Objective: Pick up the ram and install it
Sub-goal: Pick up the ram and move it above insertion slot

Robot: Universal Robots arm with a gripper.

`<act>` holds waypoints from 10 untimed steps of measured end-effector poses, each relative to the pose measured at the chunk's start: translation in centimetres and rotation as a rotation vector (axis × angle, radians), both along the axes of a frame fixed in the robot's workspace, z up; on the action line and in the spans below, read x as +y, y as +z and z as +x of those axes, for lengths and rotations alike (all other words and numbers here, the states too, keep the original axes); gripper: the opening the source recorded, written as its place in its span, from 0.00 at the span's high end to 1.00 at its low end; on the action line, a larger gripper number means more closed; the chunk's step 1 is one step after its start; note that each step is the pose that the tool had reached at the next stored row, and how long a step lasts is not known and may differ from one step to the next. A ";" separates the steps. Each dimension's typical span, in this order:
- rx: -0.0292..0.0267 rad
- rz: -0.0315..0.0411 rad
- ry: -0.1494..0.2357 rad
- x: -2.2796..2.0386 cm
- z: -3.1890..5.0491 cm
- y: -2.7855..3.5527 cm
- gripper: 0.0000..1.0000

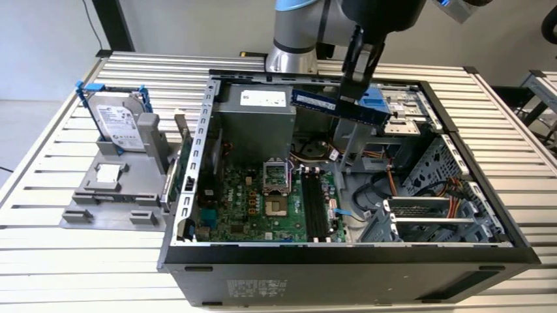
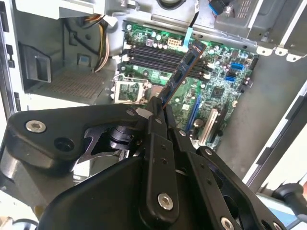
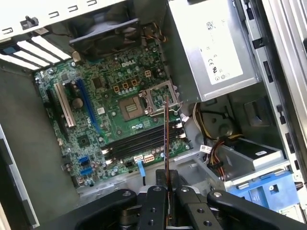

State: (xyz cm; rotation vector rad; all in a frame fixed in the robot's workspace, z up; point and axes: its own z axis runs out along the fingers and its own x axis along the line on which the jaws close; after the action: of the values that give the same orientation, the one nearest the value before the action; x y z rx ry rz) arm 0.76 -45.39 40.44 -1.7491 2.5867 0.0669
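The ram (image 1: pixel 340 107) is a long dark blue stick with black chips, hanging tilted above the open computer case (image 1: pixel 348 257). My gripper (image 1: pixel 356 91) is shut on it from above, near the stick's middle. In the second wrist view the ram (image 2: pixel 184 71) juts out from the black fingers (image 2: pixel 154 125) toward the motherboard. In the first wrist view the ram (image 3: pixel 166 139) shows edge-on as a thin line above the black memory slots (image 3: pixel 139 143). Those slots (image 1: pixel 315 205) lie well below the stick.
A silver hard drive in a blue frame (image 1: pixel 117 120) stands on a grey stand at the exterior view's left. Inside the case are the grey power supply (image 1: pixel 257 111), the CPU socket (image 1: pixel 276 176), coloured cables (image 1: pixel 418 189) and a drive cage (image 1: pixel 409 111).
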 end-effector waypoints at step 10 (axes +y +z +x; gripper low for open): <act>0.0000 0.0001 -0.107 -0.01 0.00 0.00 1.00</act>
State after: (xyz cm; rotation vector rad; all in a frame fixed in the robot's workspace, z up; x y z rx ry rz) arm 0.76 -45.40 40.43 -1.6066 2.6748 0.0653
